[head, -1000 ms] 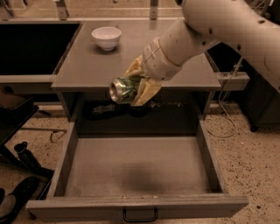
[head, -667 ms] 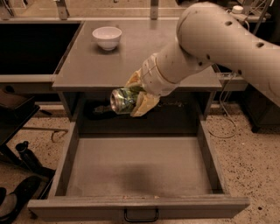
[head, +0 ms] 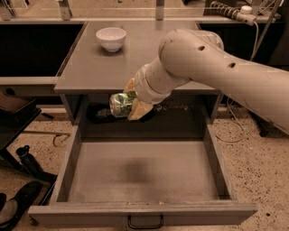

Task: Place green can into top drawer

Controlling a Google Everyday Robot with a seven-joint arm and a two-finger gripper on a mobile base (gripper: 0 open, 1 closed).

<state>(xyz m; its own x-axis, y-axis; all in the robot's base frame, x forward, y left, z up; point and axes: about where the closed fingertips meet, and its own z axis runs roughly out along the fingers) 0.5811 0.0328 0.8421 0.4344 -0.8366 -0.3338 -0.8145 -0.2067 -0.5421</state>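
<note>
Clamps mottled green drink can (head: 119, 105) in tan two-finger gripper (head: 131, 100), mid-frame, above wide grey metal top drawer (head: 149, 177).

There is one gripper (head: 133, 100), closed around one green can (head: 117, 104) above the back of one open top drawer (head: 149, 173). There is one white bowl (head: 111, 38) on one table (head: 135, 58), one drawer handle (head: 145, 222), one robot arm (head: 216, 67) and one power strip (head: 231, 11).

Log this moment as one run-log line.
end effector: shut on green can, held sideways near back of top drawer | top drawer: open, can not yet released | white bowl: on tabletop
</note>
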